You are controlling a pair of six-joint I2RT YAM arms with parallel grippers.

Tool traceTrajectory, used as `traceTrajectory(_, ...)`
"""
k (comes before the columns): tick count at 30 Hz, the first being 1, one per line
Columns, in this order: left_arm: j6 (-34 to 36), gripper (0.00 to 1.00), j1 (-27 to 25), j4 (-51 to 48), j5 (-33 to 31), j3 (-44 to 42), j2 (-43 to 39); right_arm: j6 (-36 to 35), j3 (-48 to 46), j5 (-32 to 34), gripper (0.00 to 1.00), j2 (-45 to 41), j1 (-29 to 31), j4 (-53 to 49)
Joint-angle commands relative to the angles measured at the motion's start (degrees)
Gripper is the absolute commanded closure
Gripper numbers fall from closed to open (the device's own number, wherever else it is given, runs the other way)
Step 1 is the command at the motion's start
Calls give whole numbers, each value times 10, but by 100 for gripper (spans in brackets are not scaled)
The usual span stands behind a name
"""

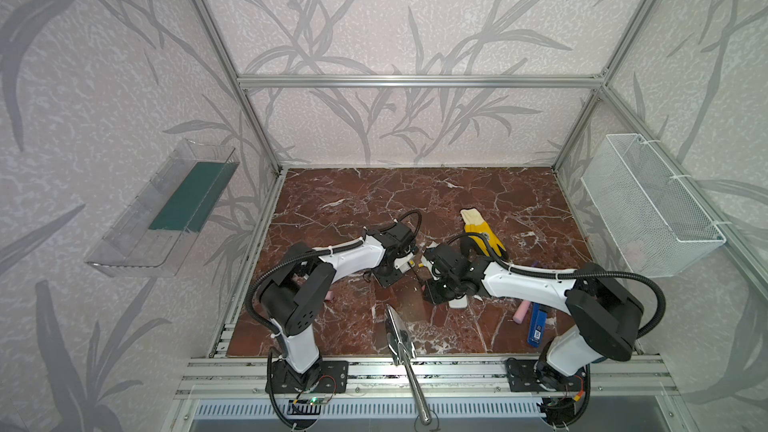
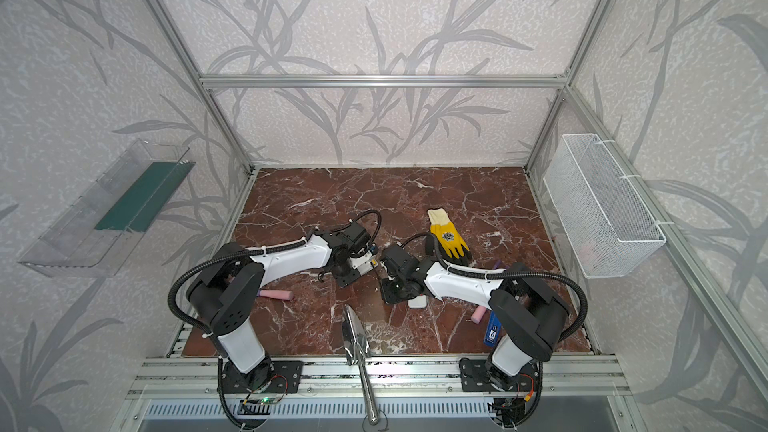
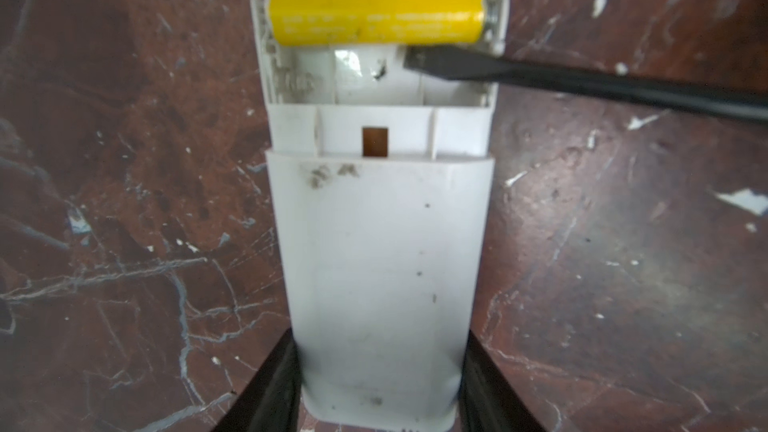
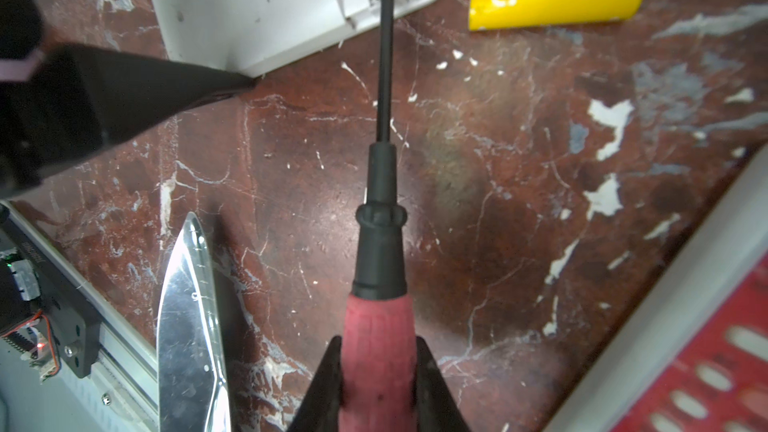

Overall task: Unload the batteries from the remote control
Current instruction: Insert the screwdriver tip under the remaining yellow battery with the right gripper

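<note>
Battery, yellow, print unreadable, lies in the remote clamped by the left tool; both arms reach low inward, right tool gripping the screwdriver.

Bearings from table centre, far wall at 12 o'clock. The remote control sits at centre, held in my left gripper. One battery lies in the end bay of its compartment; the screwdriver, clamped in my right gripper at 4 o'clock, has its tip in the bay just beside it. A second battery lies on the table near the remote's open end. Glove at 2 o'clock, trowel at 6, foam cylinder at 8.
</note>
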Motion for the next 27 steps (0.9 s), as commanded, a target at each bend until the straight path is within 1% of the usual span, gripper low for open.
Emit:
traceTrajectory(1,-23,71,-8,-20,-19,4,-12,36,16,14,100,13,-3,-26)
traceTrajectory(7,-40,73,-22,-30,-20,10,-6,60,14,16,100,27,-3,2)
traceTrajectory(14,-43,75,-34,-31,-9,9,9,86,-13,30,100,37,-3,64)
traceTrajectory(27,-38,76,-34,-29,-6,4,7,94,-45,26,100,73,-3,138)
